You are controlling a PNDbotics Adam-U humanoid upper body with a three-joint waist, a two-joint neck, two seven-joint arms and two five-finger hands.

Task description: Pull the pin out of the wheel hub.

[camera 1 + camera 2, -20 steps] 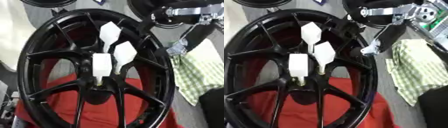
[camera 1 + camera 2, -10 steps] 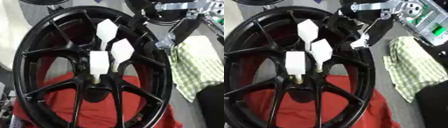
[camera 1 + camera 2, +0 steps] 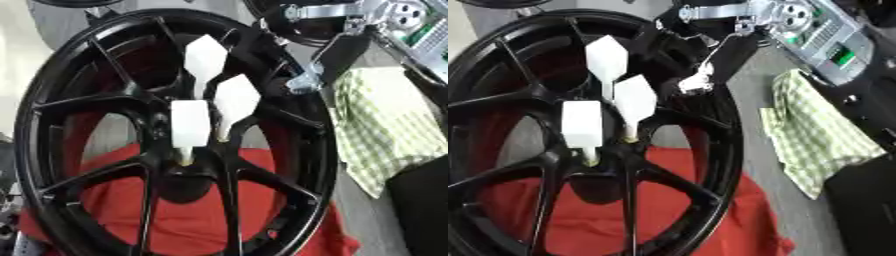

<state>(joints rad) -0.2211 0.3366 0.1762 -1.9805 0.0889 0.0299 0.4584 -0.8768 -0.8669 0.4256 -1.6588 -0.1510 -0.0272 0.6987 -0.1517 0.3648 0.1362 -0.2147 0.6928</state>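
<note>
The right hand hangs over the wheel's far rim, holding nothing, its fingers too hard to read, so it's only the approach; next it must reach the three white-headed pins in the hub.

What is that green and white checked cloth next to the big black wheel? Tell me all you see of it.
The green and white checked cloth looks like soft woven fabric, crumpled and lying flat on the grey surface to the right of the black spoked wheel. It lies close beside the wheel's rim. A dark object overlaps its lower right corner. No hand touches it.
</note>
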